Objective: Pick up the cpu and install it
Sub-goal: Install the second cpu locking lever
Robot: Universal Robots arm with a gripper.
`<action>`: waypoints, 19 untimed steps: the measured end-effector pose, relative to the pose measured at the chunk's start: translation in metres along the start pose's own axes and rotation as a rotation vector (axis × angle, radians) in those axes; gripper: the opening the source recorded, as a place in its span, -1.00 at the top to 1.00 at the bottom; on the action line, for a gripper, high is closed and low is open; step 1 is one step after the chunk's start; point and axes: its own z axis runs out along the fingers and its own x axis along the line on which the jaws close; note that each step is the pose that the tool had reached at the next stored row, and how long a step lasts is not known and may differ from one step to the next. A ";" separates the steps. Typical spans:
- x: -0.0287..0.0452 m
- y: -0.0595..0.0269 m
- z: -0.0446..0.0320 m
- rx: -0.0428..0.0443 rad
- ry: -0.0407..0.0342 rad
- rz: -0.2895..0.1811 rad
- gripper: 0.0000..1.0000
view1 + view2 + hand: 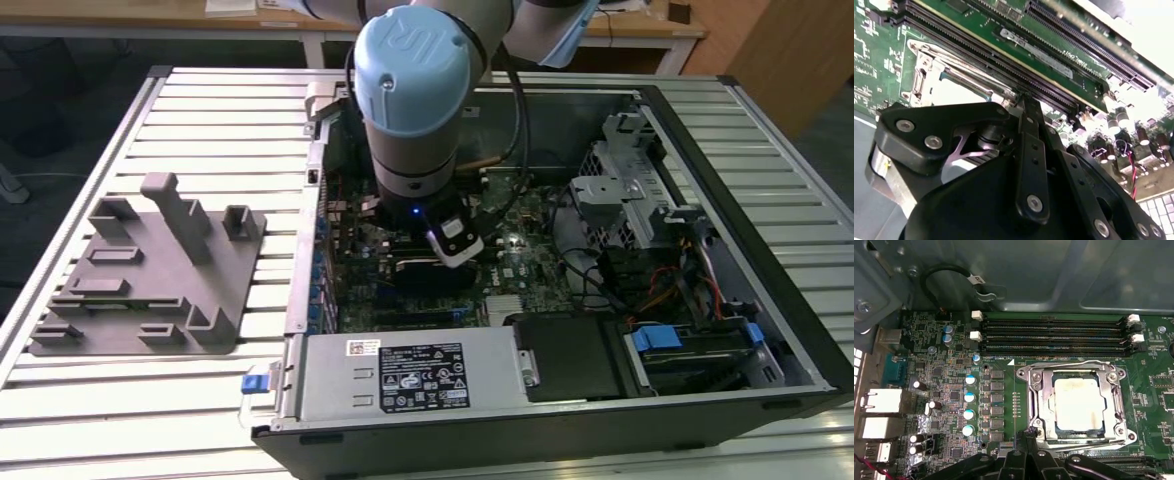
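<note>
One cpu [1079, 404] sits in its metal socket [1077, 405] on the green board [944, 390]. Just beside it, the hand [1028, 437] has its fingers pressed together, holding nothing.

An open computer case [694, 140] lies on the slatted bench [200, 100]; a grey fixture tray [147, 290] sits beside it. Green motherboard [944, 390] inside; power supply [400, 375] at the case's near edge.

Arm [416, 110] reaches straight down into open PC case [561, 400], wrist just above the motherboard [527, 265] mid-case. Gripper tip hidden behind the wrist. Grey fixture tray [147, 285] sits on the slatted table [80, 400] beside the case, toward the exterior view's left. Power supply [407, 375] at the case's near edge.
</note>
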 end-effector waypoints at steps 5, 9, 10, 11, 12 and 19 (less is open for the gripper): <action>-0.0003 0.0019 -0.0058 -0.0001 -0.0002 0.000 0.79; -0.0008 0.0044 -0.0136 0.0000 -0.0004 0.000 0.79; -0.0009 0.0050 -0.0155 0.0000 -0.0004 0.000 0.79; -0.0010 0.0055 -0.0173 0.0000 -0.0005 0.000 0.79; -0.0011 0.0061 -0.0189 0.0000 -0.0005 0.000 0.79; -0.0015 0.0088 -0.0259 0.0451 -0.0022 0.001 0.79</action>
